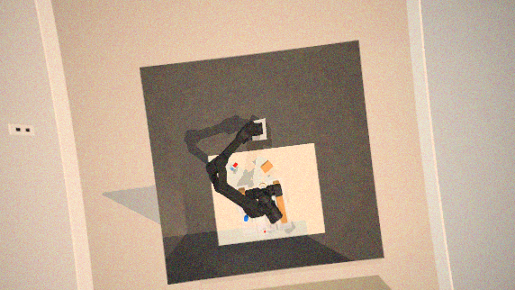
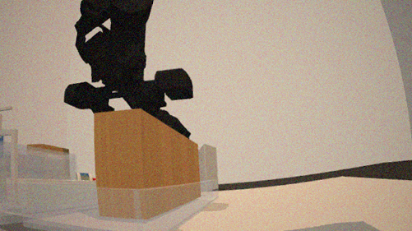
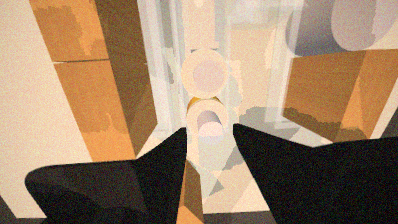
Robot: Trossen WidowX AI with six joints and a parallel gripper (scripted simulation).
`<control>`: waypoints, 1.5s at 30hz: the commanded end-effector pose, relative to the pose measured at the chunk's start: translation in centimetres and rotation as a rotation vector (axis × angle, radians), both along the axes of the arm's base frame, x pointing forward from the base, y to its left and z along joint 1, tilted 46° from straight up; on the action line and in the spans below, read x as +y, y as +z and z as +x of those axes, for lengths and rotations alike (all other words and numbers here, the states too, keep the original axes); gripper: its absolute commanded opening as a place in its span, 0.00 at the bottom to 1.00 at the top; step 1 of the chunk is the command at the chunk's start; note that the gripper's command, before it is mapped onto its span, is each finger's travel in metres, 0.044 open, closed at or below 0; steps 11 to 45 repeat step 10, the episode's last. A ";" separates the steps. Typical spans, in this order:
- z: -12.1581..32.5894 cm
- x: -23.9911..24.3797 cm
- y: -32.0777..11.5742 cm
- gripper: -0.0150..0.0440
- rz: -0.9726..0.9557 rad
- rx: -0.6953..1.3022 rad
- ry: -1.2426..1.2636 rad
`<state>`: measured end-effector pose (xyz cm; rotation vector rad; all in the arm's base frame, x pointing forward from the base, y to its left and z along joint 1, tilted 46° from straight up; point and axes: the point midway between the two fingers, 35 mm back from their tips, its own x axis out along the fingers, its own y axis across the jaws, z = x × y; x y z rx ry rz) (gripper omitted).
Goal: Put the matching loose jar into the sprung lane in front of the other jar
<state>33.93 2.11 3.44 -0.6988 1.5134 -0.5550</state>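
In the wrist view, two pale, round-topped jars stand in a row in the clear-walled lane. The rear jar has a cream top with a pinkish middle. The front jar is close in front of it, with a yellow-orange band at its back edge and a small greyish-pink knob on top. My gripper is part open, with the knob between its fingertips and a gap on each side. The exterior view hides the fingertips behind a wooden block. The pusher plate and the low front stop cannot be made out clearly.
Wooden blocks flank the lane on both sides. A large grey-mauve cylinder stands at the upper right of the wrist view. In the top view an orange-brown block and a small red item lie beyond the arm.
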 end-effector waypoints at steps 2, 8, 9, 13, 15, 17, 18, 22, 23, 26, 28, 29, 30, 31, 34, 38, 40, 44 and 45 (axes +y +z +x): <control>-0.9 0.1 0.3 0.59 0.004 -0.005 -0.004; -2.9 0.1 0.4 0.59 0.004 -0.003 -0.004; -3.2 0.1 0.5 0.59 0.004 -0.003 -0.004; -3.6 0.1 0.5 0.59 0.004 -0.003 -0.004; -3.6 0.1 0.5 0.59 0.004 -0.003 -0.004; -3.6 0.1 0.5 0.59 0.004 -0.003 -0.004; -3.6 0.1 0.5 0.59 0.004 -0.003 -0.004; -3.6 0.1 0.5 0.59 0.004 -0.003 -0.004; -3.6 0.1 0.5 0.59 0.004 -0.003 -0.004; -3.6 0.1 0.5 0.59 0.004 -0.003 -0.004; -3.6 0.1 0.5 0.59 0.004 -0.003 -0.004; -3.6 0.1 0.5 0.59 0.004 -0.003 -0.004; -3.6 0.1 0.5 0.59 0.004 -0.003 -0.004; -3.6 0.1 0.5 0.59 0.004 -0.003 -0.004; -3.6 0.1 0.5 0.59 0.004 -0.003 -0.004; -3.6 0.1 0.5 0.59 0.004 -0.003 -0.004; -3.6 0.1 0.5 0.59 0.004 -0.003 -0.004; -3.6 0.1 0.5 0.59 0.004 -0.003 -0.004; -3.6 0.1 0.5 0.59 0.004 -0.003 -0.004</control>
